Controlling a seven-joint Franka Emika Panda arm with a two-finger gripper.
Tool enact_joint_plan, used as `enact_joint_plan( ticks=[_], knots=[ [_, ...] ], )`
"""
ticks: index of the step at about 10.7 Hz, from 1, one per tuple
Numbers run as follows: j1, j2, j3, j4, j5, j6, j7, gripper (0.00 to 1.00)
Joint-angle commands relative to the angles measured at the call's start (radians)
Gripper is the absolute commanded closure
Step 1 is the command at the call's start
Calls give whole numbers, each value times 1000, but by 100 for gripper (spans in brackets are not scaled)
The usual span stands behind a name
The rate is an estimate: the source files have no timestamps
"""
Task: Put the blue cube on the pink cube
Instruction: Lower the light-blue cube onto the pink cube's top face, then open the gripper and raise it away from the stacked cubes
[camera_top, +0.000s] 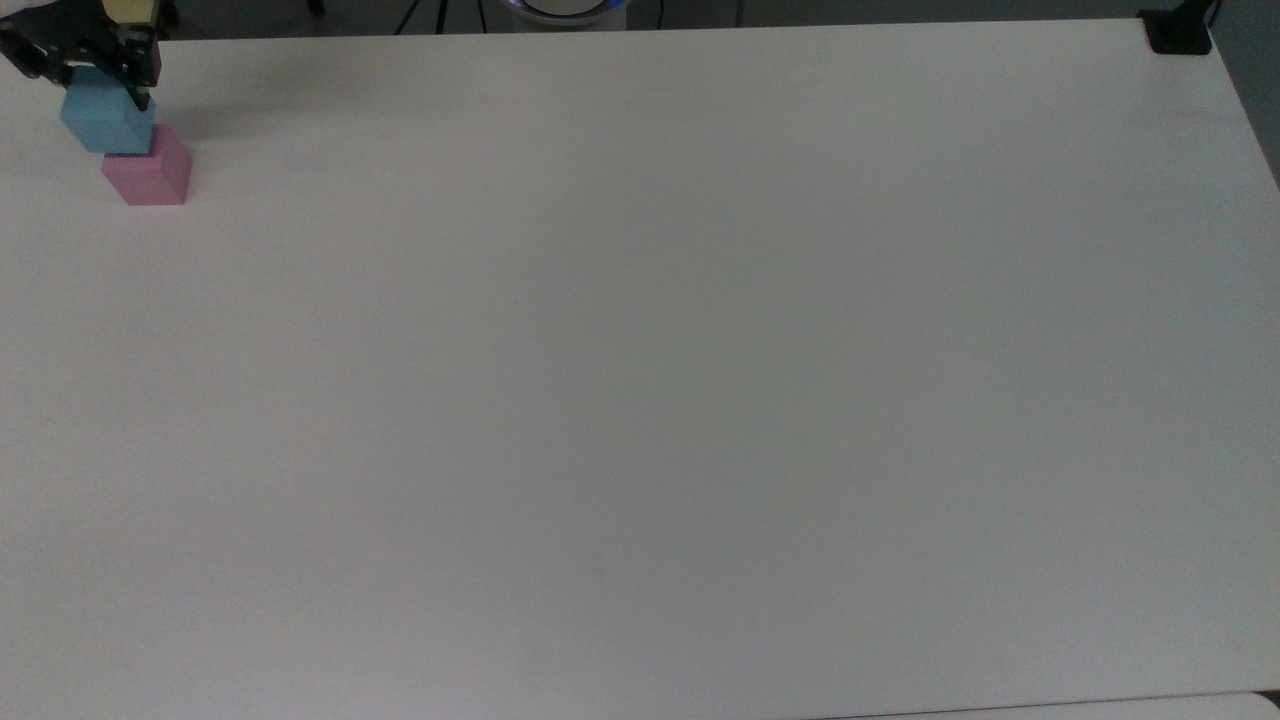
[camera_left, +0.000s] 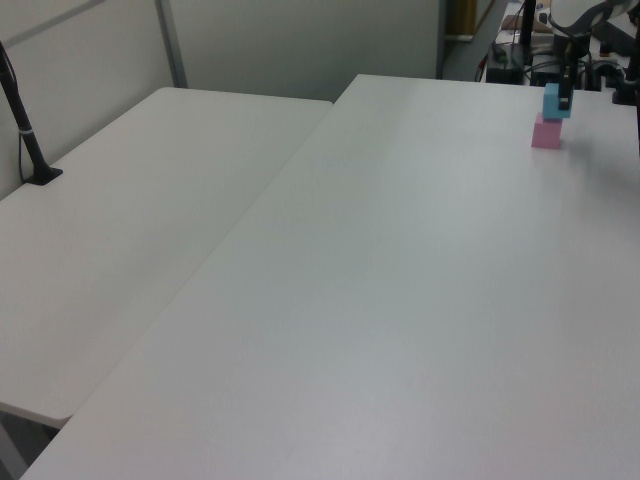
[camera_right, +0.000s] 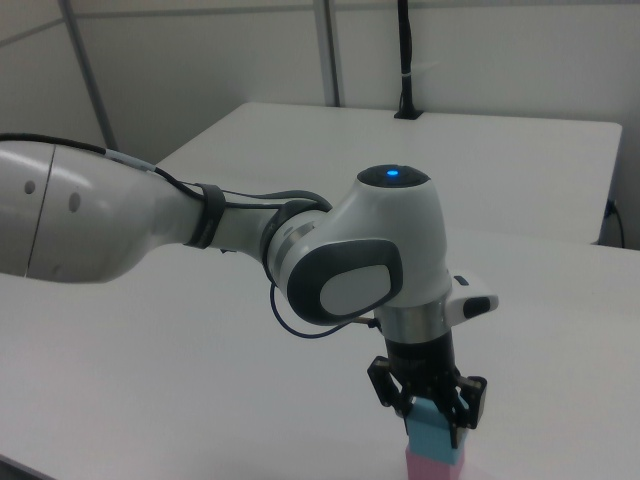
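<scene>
At the far left of the top view, the light-blue cube (camera_top: 108, 125) sits against the top of the pink cube (camera_top: 150, 172), which rests on the white table (camera_top: 640, 380). My gripper (camera_top: 103, 88) is shut on the blue cube from above, one black finger on each side. In the right view the blue cube (camera_right: 437, 438) lies tilted on the pink cube (camera_right: 432, 468) under the gripper (camera_right: 437, 412). In the left view the blue cube (camera_left: 553, 102) stands over the pink cube (camera_left: 546, 133) at the far right, offset a little toward the left view's right.
A black post base (camera_top: 1178, 35) stands at the table's far right corner in the top view. A second white table (camera_left: 130, 230) adjoins on the left view's left, with a black pole (camera_left: 25, 135) on it. Cables and equipment (camera_left: 530, 60) lie beyond the far edge.
</scene>
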Motion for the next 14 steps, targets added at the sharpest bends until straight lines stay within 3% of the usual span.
enact_joint_plan(
  ticks=[1, 3, 5, 6, 11, 14],
  knots=[
    [18, 13, 5, -22, 1, 95, 89, 76],
    [18, 19, 5, -24, -4, 95, 79, 47],
    [18, 18, 5, -25, -7, 95, 79, 8],
    [18, 18, 5, -24, -7, 95, 80, 0],
    [21, -47, 12, -9, 2, 54, 152, 0],
    [103, -111, 19, 63, 5, -219, 365, 0]
  ],
)
